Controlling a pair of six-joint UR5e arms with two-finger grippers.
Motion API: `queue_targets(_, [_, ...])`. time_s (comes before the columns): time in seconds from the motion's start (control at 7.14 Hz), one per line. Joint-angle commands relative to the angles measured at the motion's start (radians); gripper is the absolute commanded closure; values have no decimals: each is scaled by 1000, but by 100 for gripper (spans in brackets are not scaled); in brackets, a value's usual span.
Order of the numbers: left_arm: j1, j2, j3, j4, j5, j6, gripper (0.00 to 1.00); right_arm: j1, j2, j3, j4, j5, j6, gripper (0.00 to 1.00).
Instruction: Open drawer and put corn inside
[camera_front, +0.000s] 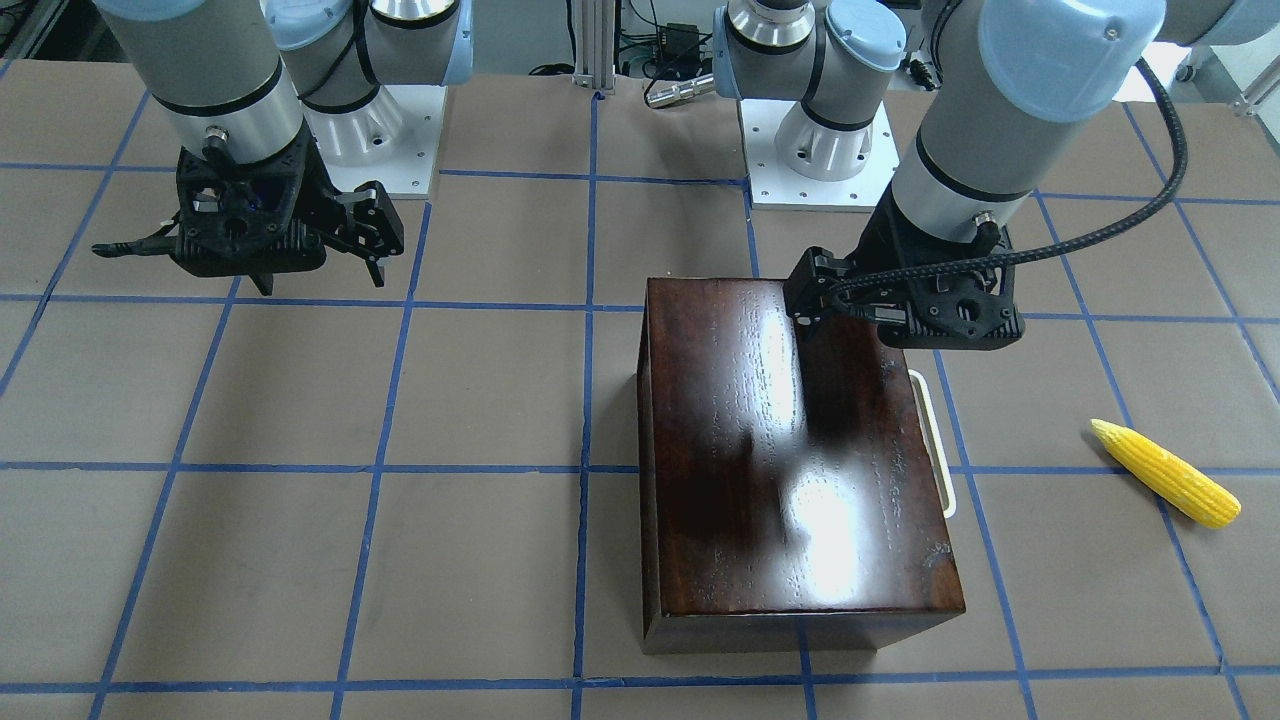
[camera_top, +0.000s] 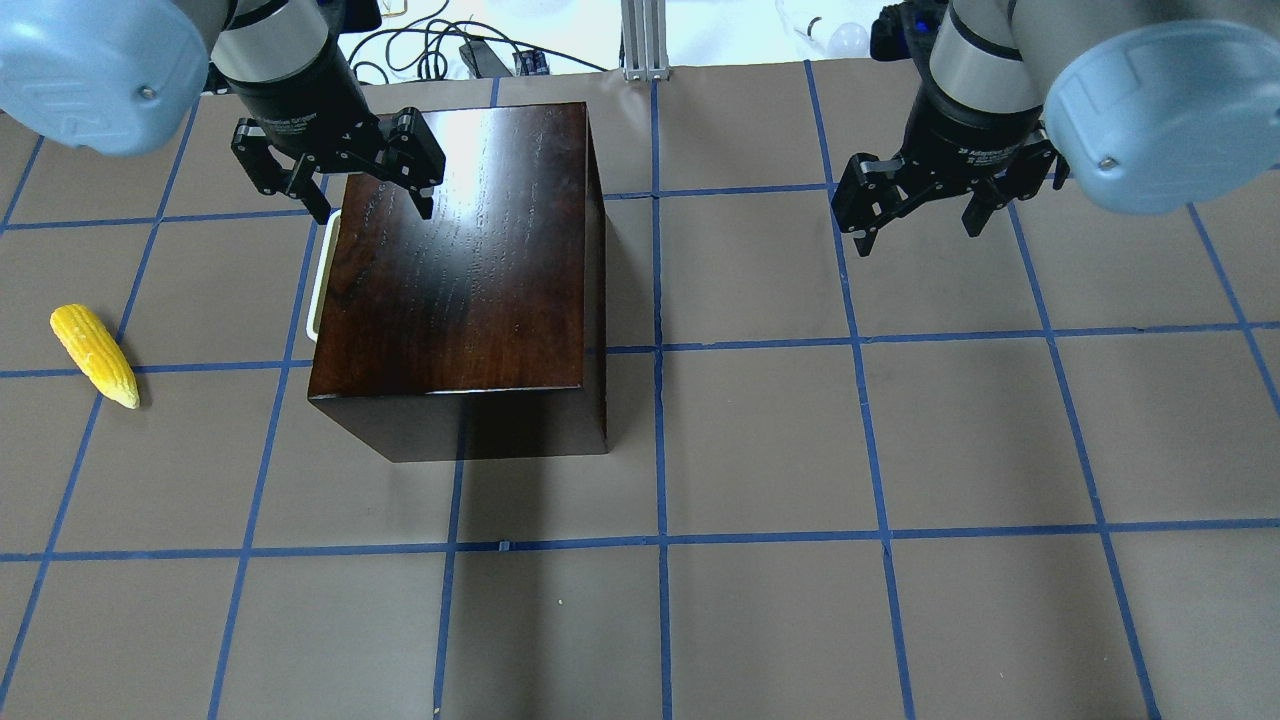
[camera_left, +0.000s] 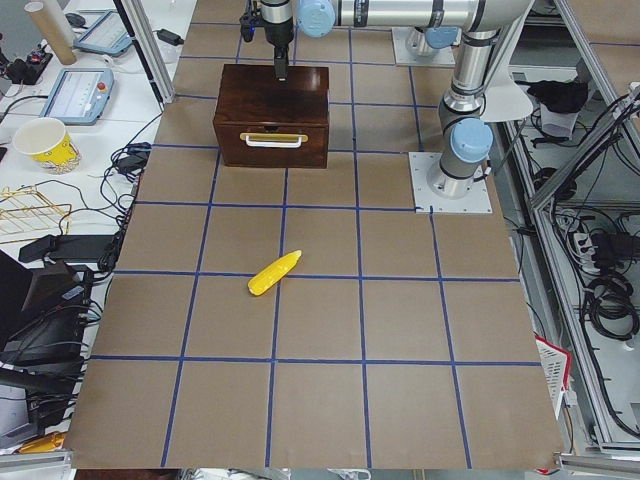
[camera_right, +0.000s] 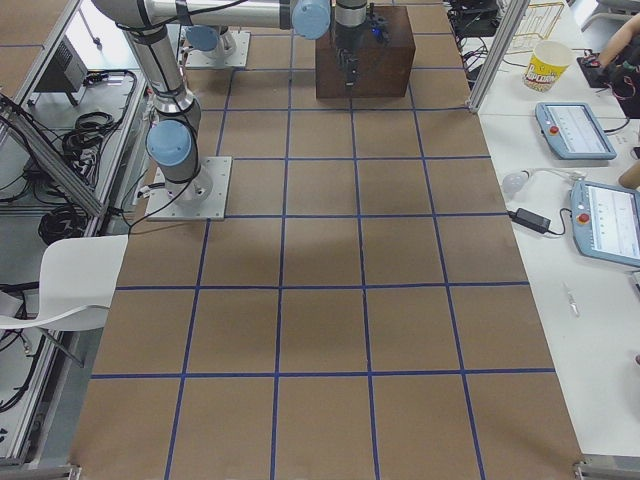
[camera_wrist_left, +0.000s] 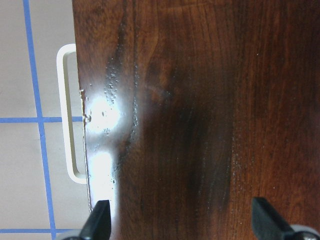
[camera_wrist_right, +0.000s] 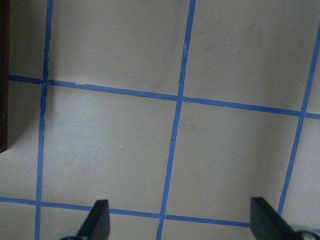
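Toy corn cob (camera_left: 274, 273). Nearest item in the left-end view. Bright yellow, tapered to a blunt point, rows of bumpy kernels. Lying flat on the desk (camera_top: 760, 440), on a blue tape line, out in front of the drawer's face and well apart from it; untouched. Judged light and stiff, probably hollow plastic; not fragile. Rounded, so apt to roll, or to squirt from a pinch near the tip. Best taken across the thick middle, fingers astride the short axis, kernel ridges lending grip.

Drawer (camera_left: 270, 150). Dark brown front panel, shut flush in a glossy dark-brown wooden box (camera_top: 460, 260); inside not visible. White loop handle (camera_wrist_left: 67, 115) standing off the front, thin and rigid by the look. Best hooked or pinched at mid-bar for a straight pull. Slide friction unknown; box possibly liable to drag along the desk.

Left hand (camera_top: 372, 205). Fingers spread wide, holding nothing. Poised above the box top toward the handle edge, clear of the wood.

Right hand (camera_top: 920, 225). Fingers spread, empty. Over bare desk, well apart from the box, on the side away from the handle.

Desk. Brown covering, blue tape grid.
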Motion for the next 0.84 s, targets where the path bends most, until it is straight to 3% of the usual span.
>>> queue_targets(0.0, [1,0,-1,0,-2,0,0,-1,0,0,0,0,0,0])
queue_targets(0.7, [1,0,2,0,10,-3,0,2,0,0,0,0,0,0])
